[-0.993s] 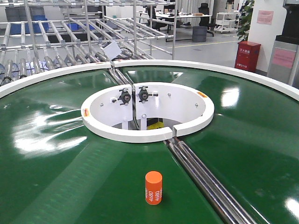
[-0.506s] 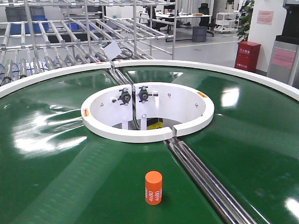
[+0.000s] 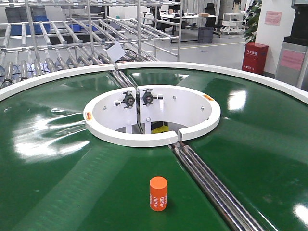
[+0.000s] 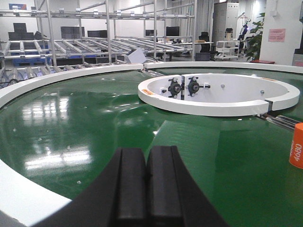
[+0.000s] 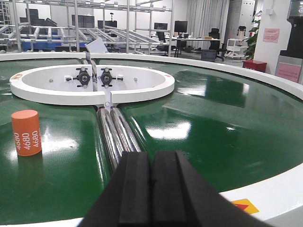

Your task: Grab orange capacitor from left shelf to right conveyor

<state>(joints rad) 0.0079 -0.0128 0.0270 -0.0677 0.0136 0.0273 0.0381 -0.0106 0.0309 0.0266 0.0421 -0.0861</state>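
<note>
Orange capacitor [image 3: 158, 193]: stands upright on the green belt of my right conveyor [image 3: 57, 159], on the near side of the white inner ring [image 3: 144, 138] and just left of the metal seam rollers [image 3: 211, 185]. Nothing touches it.

Left gripper [image 4: 146, 182]: pads pressed together, holding nothing. It sits low over the belt near the white outer rim [image 4: 19, 198]. The capacitor [image 4: 297, 145] lies well apart from it, ahead and to its right, cut by the edge of my left wrist view.

Right gripper [image 5: 151, 187]: pads pressed together, holding nothing. It sits at the near rim. The capacitor [image 5: 26, 133] lies ahead and to its left, across the seam rollers [image 5: 113, 135], well apart.

Writing on capacitor: white "4680", printed vertically, repeated on the side.

Other labels: small orange stickers on the inner ring, unreadable; a red-and-yellow mark [image 5: 245, 205] on the outer rim, unreadable.

Background: metal roller racks [image 3: 62, 48] behind the conveyor; a red box [image 3: 255, 57] with white writing, too small to read.
</note>
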